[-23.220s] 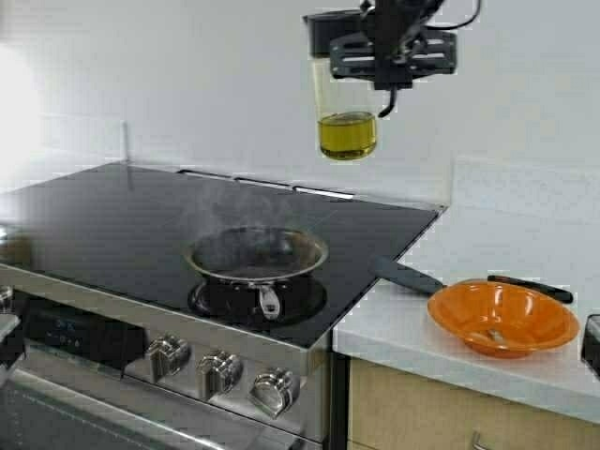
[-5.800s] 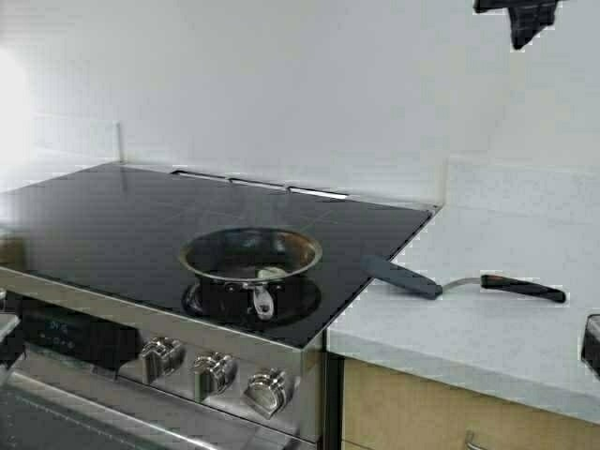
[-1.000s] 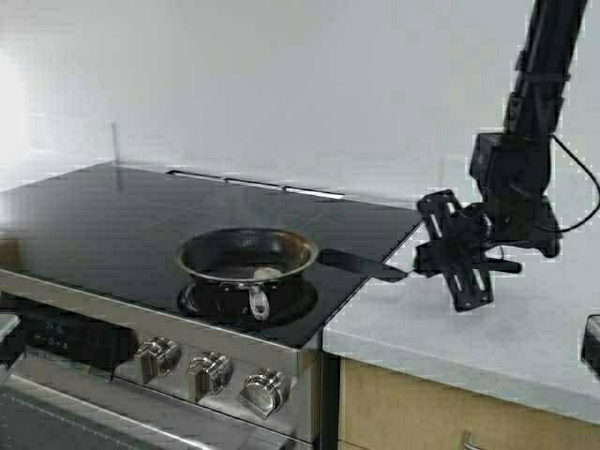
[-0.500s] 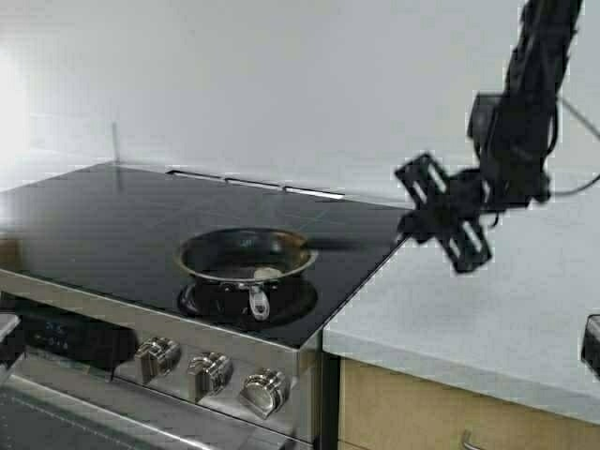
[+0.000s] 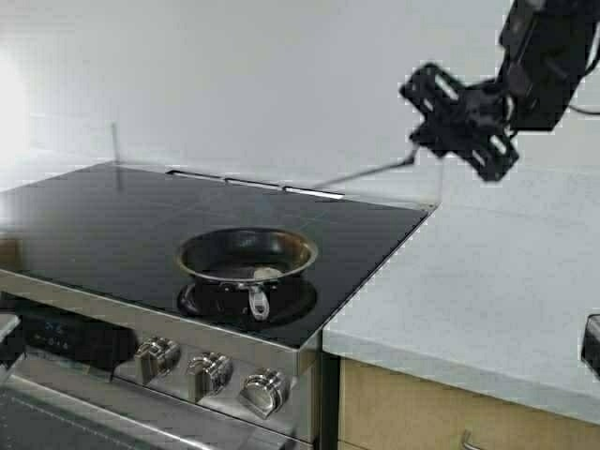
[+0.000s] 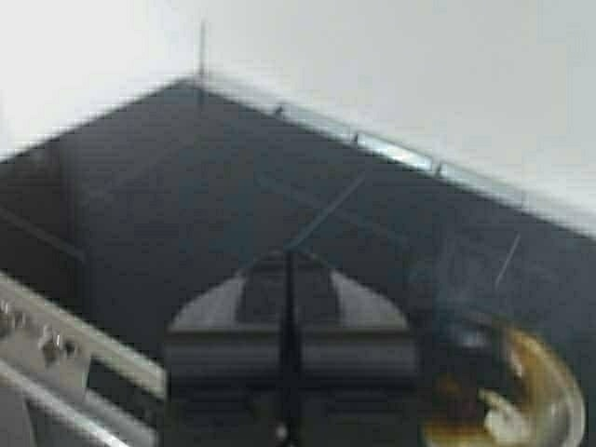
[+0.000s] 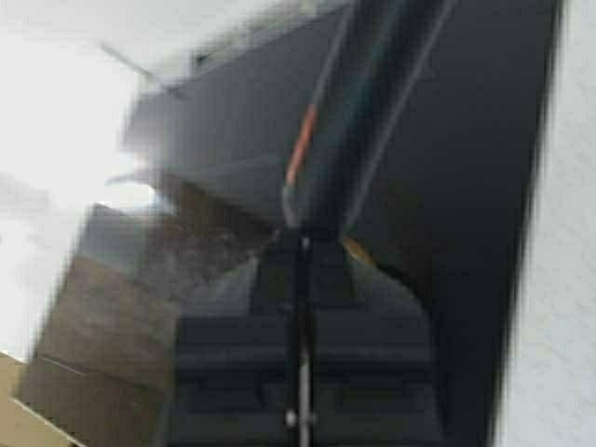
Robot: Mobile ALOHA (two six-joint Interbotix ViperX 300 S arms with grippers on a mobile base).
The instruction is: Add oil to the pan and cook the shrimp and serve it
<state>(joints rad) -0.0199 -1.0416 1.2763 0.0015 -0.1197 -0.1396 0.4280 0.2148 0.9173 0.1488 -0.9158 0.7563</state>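
Shrimp (image 5: 267, 274): one small pale curved piece, lying on the dark floor of the pan, toward the side nearest my camera. In the left wrist view I see it as a pale blur (image 6: 498, 421) inside the pan.

Pan (image 5: 247, 249): round, shiny steel wall, dark inside, short metal handle pointing toward the stove's front edge. It sits on the front burner of the stove. The left wrist view shows its rim (image 6: 563, 386) with a brownish film on the inside; I cannot tell whether that film is oil.

Stove (image 5: 112, 211): black glass top, steel front panel with a row of knobs (image 5: 208, 372) below the pan.

Right gripper (image 5: 419, 150): raised high above the back right corner of the stove, well apart from the pan. Its fingers are clenched on the handle of a spatula (image 5: 361, 172), which slants down and to the left from the gripper, its far end over the back of the cooktop. In the right wrist view the spatula (image 7: 358, 102) runs straight out from between the closed fingers, a dark blurred shaft.

Left gripper (image 6: 289, 307): high, over the stove top, beside the pan. Fingers pressed together, nothing between them.

Countertop (image 5: 487, 300): pale, to the right of the stove.
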